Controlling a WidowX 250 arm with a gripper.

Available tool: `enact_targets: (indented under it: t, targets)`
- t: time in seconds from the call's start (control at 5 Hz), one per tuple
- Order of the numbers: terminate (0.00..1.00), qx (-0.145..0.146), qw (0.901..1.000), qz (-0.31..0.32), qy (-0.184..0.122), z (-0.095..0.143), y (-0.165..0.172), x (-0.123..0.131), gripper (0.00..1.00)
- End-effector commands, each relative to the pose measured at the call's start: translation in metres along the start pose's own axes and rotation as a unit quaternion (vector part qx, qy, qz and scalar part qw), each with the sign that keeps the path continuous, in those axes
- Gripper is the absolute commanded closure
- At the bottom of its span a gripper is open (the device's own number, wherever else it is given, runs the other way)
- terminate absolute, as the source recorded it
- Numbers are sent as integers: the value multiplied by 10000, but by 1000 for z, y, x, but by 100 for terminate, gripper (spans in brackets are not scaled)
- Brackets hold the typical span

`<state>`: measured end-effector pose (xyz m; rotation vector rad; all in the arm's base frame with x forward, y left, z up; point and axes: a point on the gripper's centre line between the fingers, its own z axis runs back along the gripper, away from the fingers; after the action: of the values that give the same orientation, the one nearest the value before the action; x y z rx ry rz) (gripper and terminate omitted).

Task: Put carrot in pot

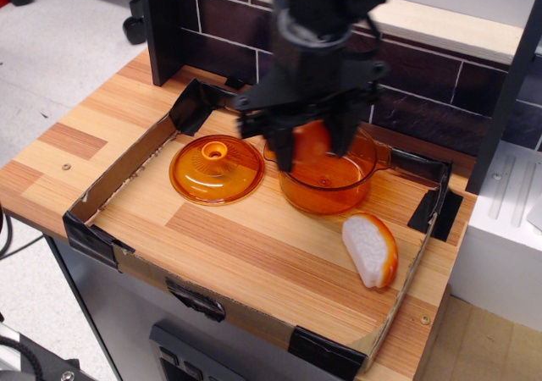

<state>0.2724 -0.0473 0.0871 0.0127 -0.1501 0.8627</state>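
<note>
No text, label, brand, number or sign can be read anywhere in this view. The surfaces that show carry no legible print, and the motion-blurred parts are too soft to tell any marking.

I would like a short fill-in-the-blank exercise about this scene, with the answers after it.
1. The claw is shut on the ____.
2. The claw hangs directly above the ____.
3. The lid lies to the ____ of the pot in this view.

Missing words: carrot; pot; left
</note>
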Motion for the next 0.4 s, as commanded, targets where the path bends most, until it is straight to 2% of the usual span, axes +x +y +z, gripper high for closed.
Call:
enact_targets:
  t: [0.0, 0.2]
  targets:
    - [0, -6, 9997, 148, -206, -9, -44, 21, 100]
    - [0, 195, 9992, 196, -275, -24, -48, 28, 100]
